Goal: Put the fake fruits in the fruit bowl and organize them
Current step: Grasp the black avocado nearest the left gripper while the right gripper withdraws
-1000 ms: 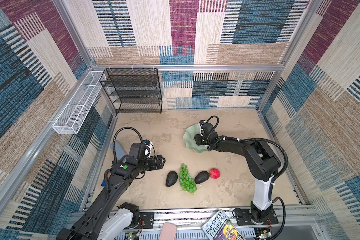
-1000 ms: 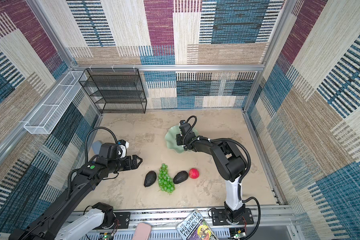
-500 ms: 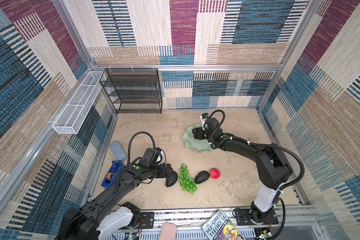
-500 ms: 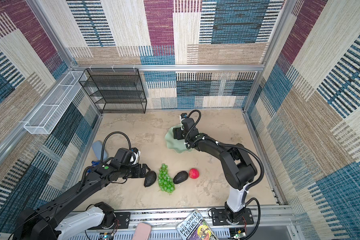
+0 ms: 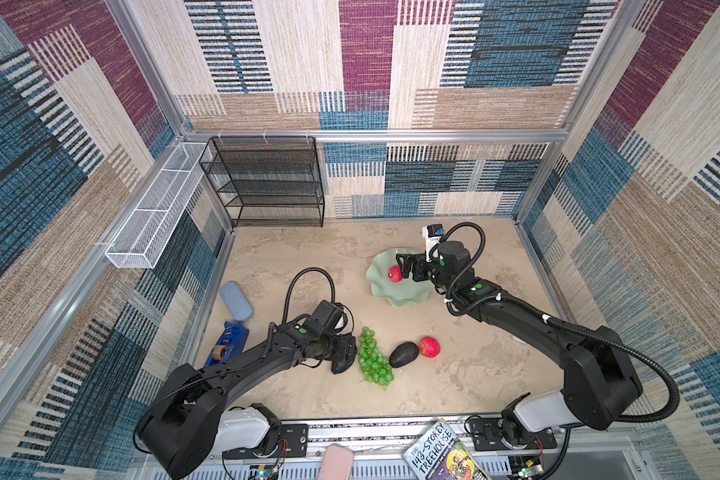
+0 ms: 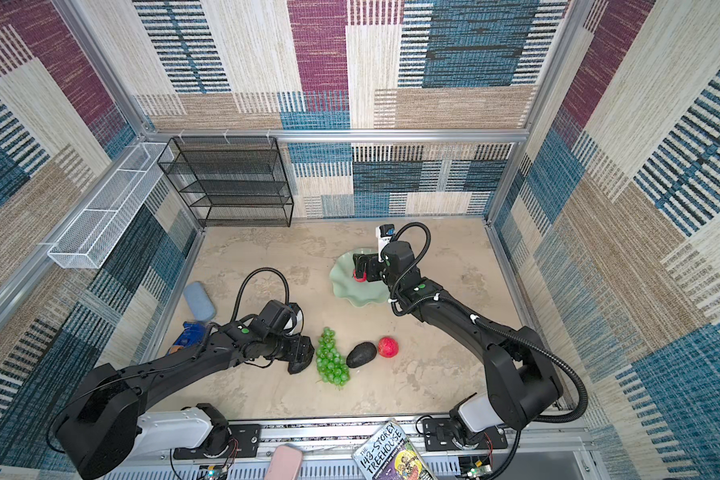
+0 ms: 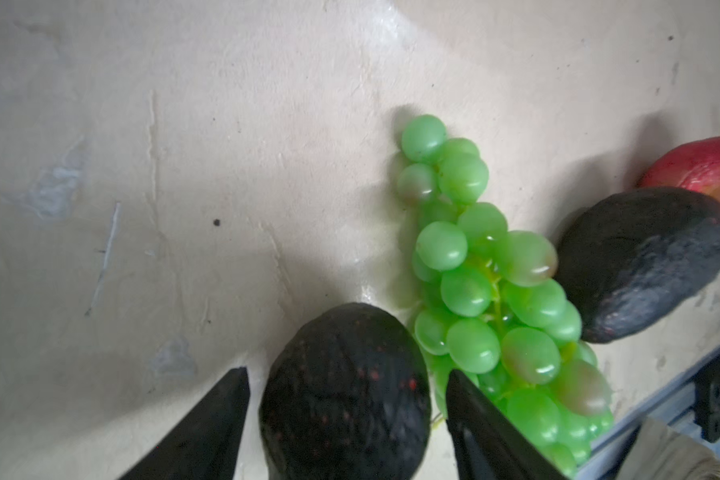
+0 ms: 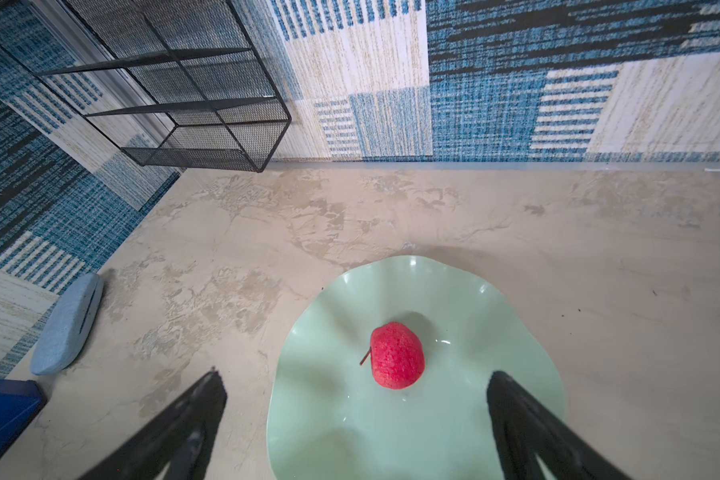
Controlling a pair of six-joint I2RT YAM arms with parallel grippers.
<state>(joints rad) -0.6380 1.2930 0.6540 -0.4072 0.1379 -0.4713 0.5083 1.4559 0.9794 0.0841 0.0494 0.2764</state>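
Only one piece of writing can be read. A book [image 5: 445,455] lies face up just beside the right arm's base [image 5: 512,434], on the side toward the left arm. In both top views its cover [image 6: 389,455] shows the title in slanted block capitals: "143-STOREY TREEHOUSE", with a small "THE" above it.

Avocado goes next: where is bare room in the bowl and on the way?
Free: fruit bowl floor round its lone red fruit, below the open right pincer; tabletop between bowl and grapes. Crowded: near row: left pincer around one avocado, grapes, the other avocado, second red fruit.
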